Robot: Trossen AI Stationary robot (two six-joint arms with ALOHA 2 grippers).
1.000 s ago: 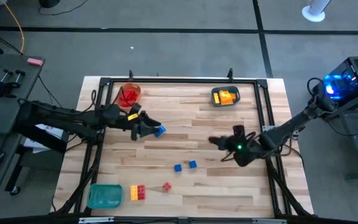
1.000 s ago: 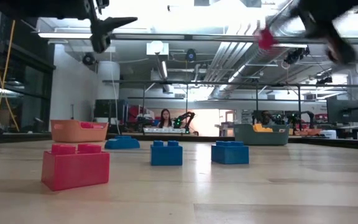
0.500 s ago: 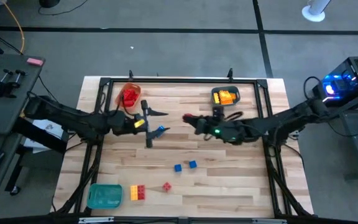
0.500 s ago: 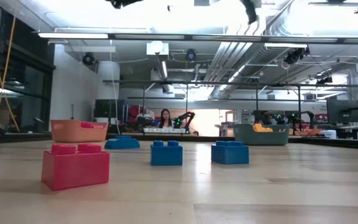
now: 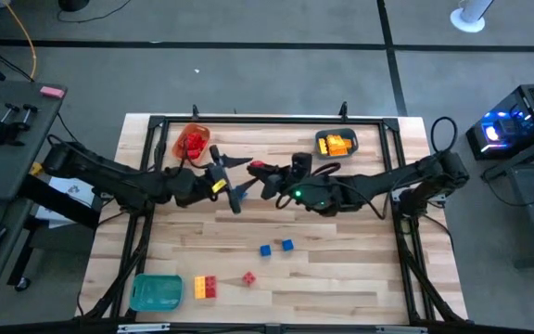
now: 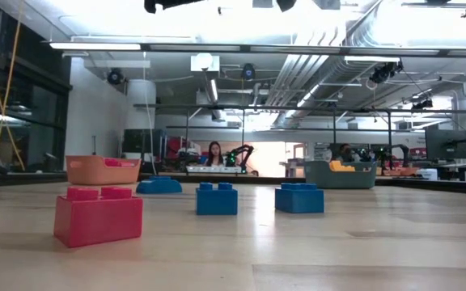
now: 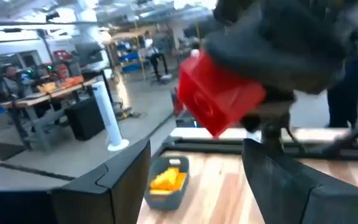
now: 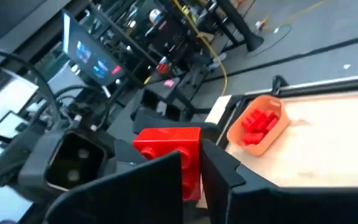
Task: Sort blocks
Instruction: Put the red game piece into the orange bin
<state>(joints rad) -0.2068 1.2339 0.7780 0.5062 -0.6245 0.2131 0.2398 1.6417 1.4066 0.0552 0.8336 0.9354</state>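
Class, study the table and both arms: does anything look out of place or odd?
Yes. The right hand holds a red block in mid-air facing the open left hand, not over the orange tray where red blocks lie. A yellow and red joined piece sits beside the green tray.

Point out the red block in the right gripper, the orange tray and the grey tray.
red block (image 8: 169,155): right wrist view, its front face.
orange tray (image 5: 193,154): high view, its near rim.
grey tray (image 5: 324,150): high view, its left rim.
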